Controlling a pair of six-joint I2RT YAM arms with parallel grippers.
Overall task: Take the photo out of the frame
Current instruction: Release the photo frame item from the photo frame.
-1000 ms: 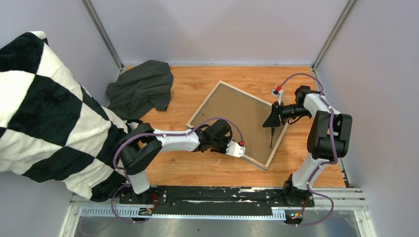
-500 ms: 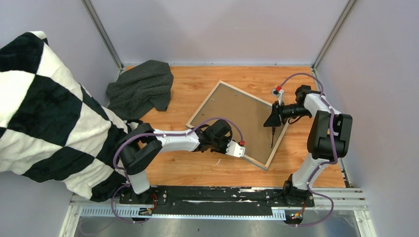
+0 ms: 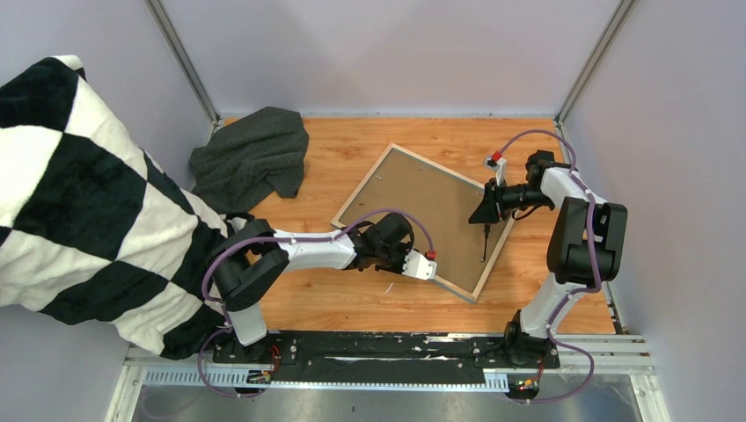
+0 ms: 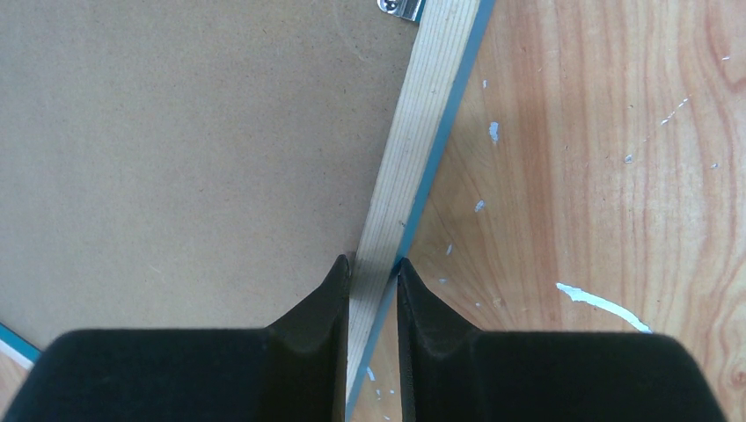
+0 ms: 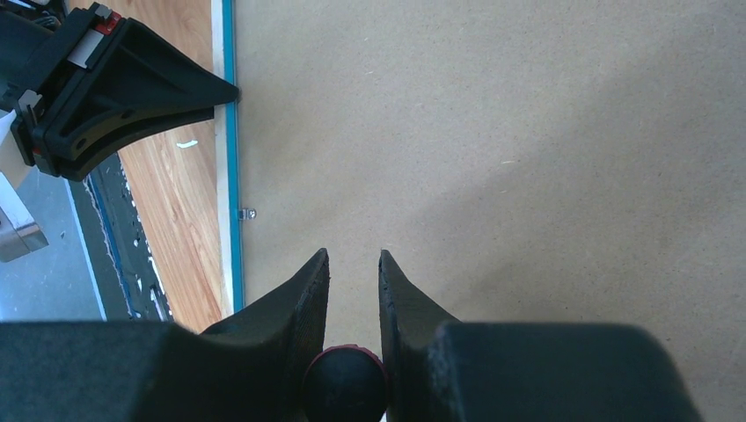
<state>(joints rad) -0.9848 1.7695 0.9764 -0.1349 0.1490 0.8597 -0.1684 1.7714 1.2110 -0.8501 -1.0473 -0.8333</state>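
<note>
**Left end effector**: black fingers clamped on the near rail of the thin rectangular frame. One finger is on the inner side by the board, the other against the bright blue outer edge, with pale wood between them.

**Frame:** lies face down on the orange wooden bench, right of centre and turned cornerwise. A plain brown backing board fills it. A small metal clip sits on the rail farther along. The photo is out of sight.

**Right end effector**: above the board near its right rail, fingertips narrowly apart. A dark round knob is lodged between the fingers at their base; whether they grip it cannot be told. In the top view, a thin dark rod hangs below it.

**Surroundings:** a crumpled dark grey cloth lies at the far left corner. A black-and-white checked blanket is at the left.
</note>
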